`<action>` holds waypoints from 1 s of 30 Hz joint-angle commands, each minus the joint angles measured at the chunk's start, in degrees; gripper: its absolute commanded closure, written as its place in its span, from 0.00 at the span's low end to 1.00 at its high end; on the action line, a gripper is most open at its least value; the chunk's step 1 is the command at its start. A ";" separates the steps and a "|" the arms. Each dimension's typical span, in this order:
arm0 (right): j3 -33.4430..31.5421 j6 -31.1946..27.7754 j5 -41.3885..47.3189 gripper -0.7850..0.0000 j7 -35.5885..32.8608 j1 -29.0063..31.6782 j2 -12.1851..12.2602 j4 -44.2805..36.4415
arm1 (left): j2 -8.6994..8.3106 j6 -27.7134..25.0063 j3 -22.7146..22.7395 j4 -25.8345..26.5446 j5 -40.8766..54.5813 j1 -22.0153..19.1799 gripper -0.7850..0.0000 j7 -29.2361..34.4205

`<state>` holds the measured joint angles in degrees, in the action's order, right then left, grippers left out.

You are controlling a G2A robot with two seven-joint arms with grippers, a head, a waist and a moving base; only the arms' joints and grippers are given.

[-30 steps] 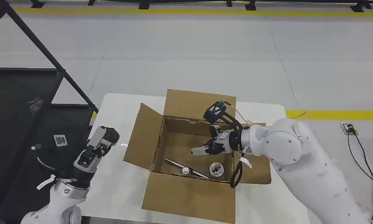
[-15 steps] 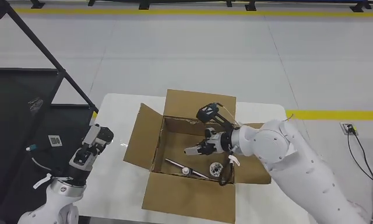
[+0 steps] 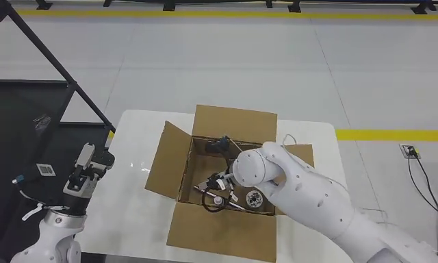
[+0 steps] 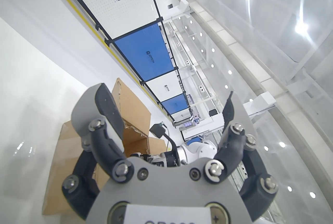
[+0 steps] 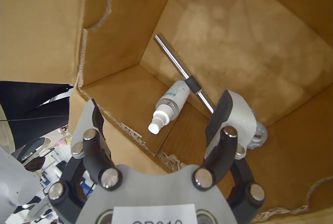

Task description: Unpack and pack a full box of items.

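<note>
box [image 3: 222, 234], flaps open, on table [image 3: 137, 201], bottle [image 5: 173, 98] standing and rod [image 5: 170, 54] lying inside by near wall, right gripper [image 5: 159, 111] spread empty over them, left gripper [image 4: 167, 100] spread too, well left of box.

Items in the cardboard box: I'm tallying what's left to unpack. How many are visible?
3: a metal rod on the box floor, a spray bottle next to it, and a small round clear piece by the rod's end. The right arm may hide more.
</note>
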<state>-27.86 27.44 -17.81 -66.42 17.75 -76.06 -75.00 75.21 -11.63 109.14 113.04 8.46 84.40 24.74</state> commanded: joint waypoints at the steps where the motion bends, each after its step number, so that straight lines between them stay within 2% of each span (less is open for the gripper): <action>1: 1.25 1.29 0.69 0.00 -2.71 -1.13 -0.93 1.75 | -0.10 0.19 -0.13 -0.21 -0.21 0.15 0.00 0.22; 13: 2.12 1.67 -0.49 0.00 -1.07 0.05 -1.19 2.71 | -0.12 0.31 -0.24 -0.07 -0.33 0.27 0.00 -0.07; 21: 5.10 7.31 -1.73 0.00 -1.30 -0.70 -4.18 6.73 | -0.37 0.02 -0.68 0.29 -0.16 0.61 0.00 -1.10; 28: 6.42 8.68 -1.36 0.00 -1.74 -0.95 -6.35 9.50 | -0.59 -0.09 -1.50 0.02 -0.32 0.37 0.00 -1.71; 29: 6.55 8.73 -1.29 0.04 -1.70 -0.87 -6.59 9.81 | -0.62 -0.13 -1.61 0.01 -0.36 0.38 0.00 -1.82; 30: 6.63 8.75 -1.23 0.20 -1.68 -0.83 -6.80 10.14 | -0.65 -0.16 -1.70 0.01 -0.39 0.41 0.00 -1.93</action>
<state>-21.30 36.19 -19.10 -68.14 16.85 -82.69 -65.14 74.59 -11.76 107.53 113.05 8.10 84.78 22.91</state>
